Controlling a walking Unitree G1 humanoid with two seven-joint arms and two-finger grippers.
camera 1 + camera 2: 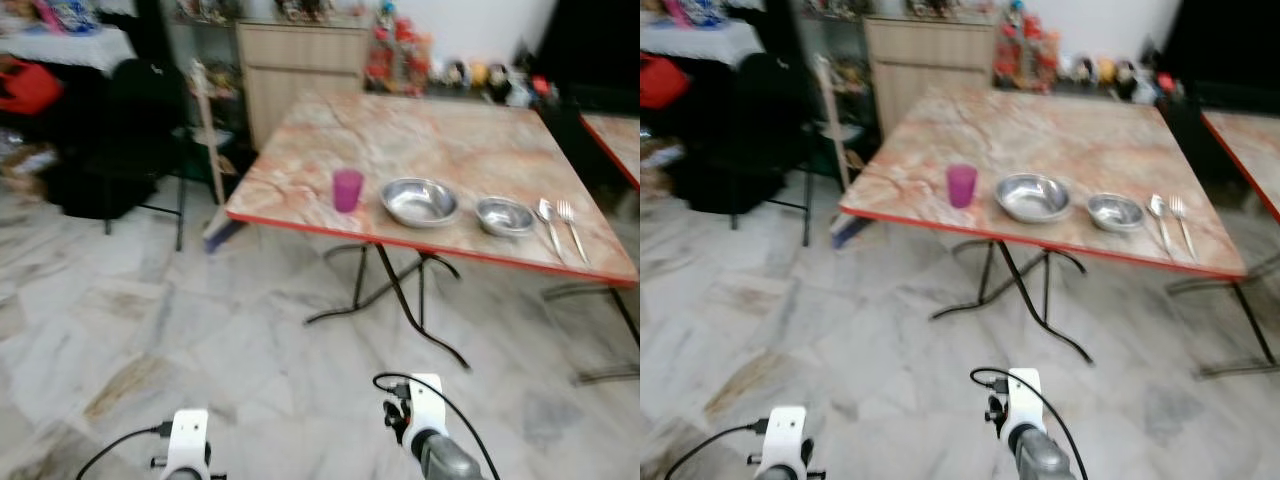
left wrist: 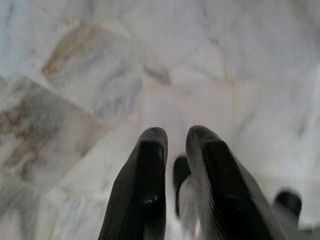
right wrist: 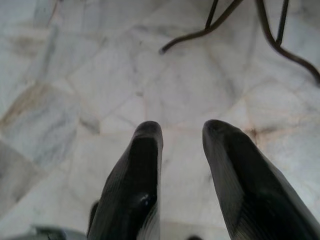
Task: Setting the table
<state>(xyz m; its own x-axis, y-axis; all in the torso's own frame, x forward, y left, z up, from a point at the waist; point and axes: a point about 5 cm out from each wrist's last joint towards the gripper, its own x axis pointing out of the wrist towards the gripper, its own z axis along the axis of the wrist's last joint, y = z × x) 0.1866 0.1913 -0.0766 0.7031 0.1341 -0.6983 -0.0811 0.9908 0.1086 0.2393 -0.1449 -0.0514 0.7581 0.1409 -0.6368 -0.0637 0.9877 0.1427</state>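
Observation:
A marble-patterned table (image 1: 450,130) with a red edge stands ahead of me across the floor. Along its near edge, left to right, sit a purple cup (image 1: 347,189), a large steel bowl (image 1: 420,202), a smaller steel bowl (image 1: 504,216), a spoon (image 1: 548,222) and a fork (image 1: 570,225). Both arms hang low, well short of the table, pointing at the marble floor. My left gripper (image 2: 176,132) has its fingers almost together with nothing between them. My right gripper (image 3: 182,127) is open and holds nothing.
The table's black folding legs (image 1: 400,295) stand on the tiled floor (image 1: 200,330). A black chair with dark bags (image 1: 130,130) is at the left, a wooden cabinet (image 1: 300,70) behind it. A second red-edged table (image 1: 615,140) is at the far right.

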